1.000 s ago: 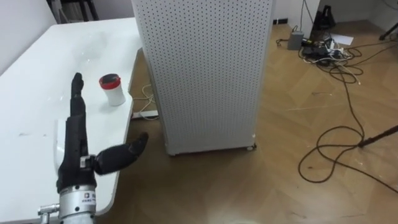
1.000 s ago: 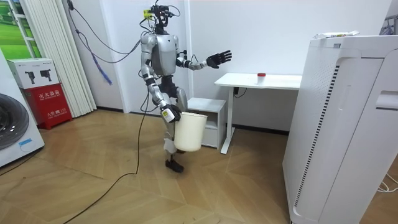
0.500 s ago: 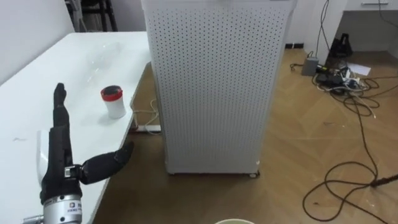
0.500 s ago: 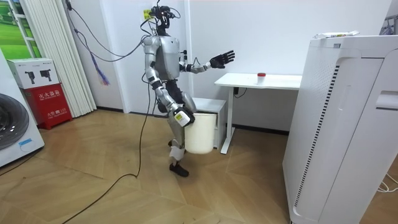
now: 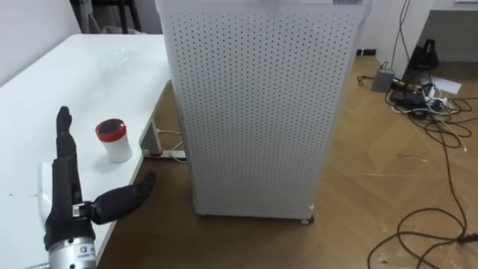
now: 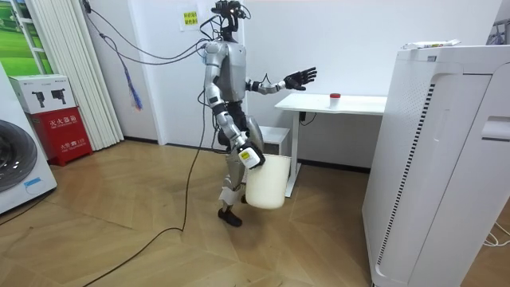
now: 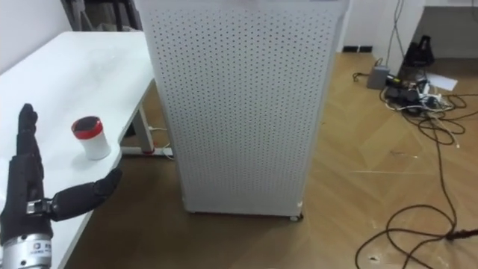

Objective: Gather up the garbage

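**A:** Red-lidded cup (image 5: 114, 140) — where is it?

**B:** Upright on the white table (image 5: 45, 90), close to the table's edge on the robot's right. It is a small white cup with a dark top inside a red rim, and nothing touches it.

**A:** And the left hand (image 5: 71, 187)?

**B:** It is raised over the table's near edge with the fingers straight and together, pointing away from the robot, and the thumb spread wide toward the table's edge. It holds nothing. The cup stands just past the fingertips, a little to their right, with bare tabletop between them.

**A:** The right hand (image 6: 250, 156)?

**B:** It is low at the robot's side, off the table's end on the room view's left. A white bin (image 6: 267, 183) hangs at it, but I cannot tell how the hand is closed — it is too small to read.

**A:** What else is near the table?

**B:** 1 tall white perforated cabinet (image 5: 258, 104) stands on the wooden floor (image 5: 388, 172) just beside the table's right edge. The white foot of the table's leg rests on the floor under that edge. Dark cables (image 5: 422, 97) sprawl over the floor well apart from the table, beyond the cabinet.

**A:** And the robot?

**B:** It stands on the floor at the table's end, facing along the table, with its left arm stretched out above the tabletop.
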